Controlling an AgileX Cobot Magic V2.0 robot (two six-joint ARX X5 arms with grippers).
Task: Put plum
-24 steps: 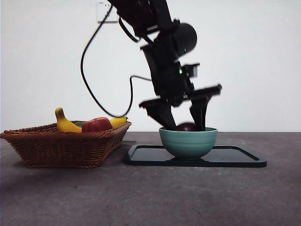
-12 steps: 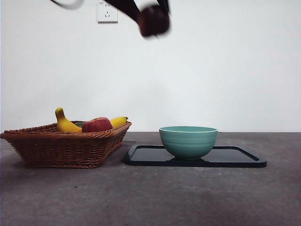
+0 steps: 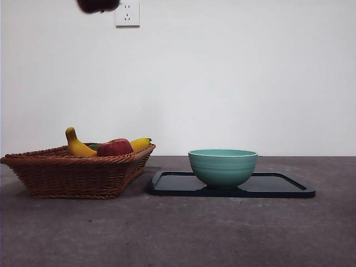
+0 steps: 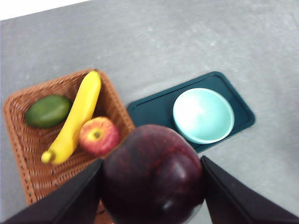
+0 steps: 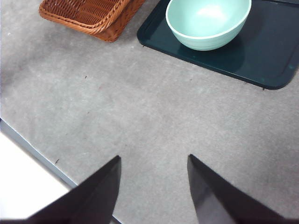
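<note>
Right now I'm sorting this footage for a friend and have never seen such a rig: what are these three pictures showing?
They come from a two-armed table robot. One camera sits low at the table's edge; the other two ride on the arms' wrists and look down past black jaws.

On the grey table is a wicker basket holding a banana, a red apple and a green fruit. Beside it a teal bowl, empty, stands on a dark tray.

The left gripper is high over the basket's edge, shut on the plum; the low camera catches it only as a dark blur at the top. The right gripper waits open above bare table, holding nothing.
</note>
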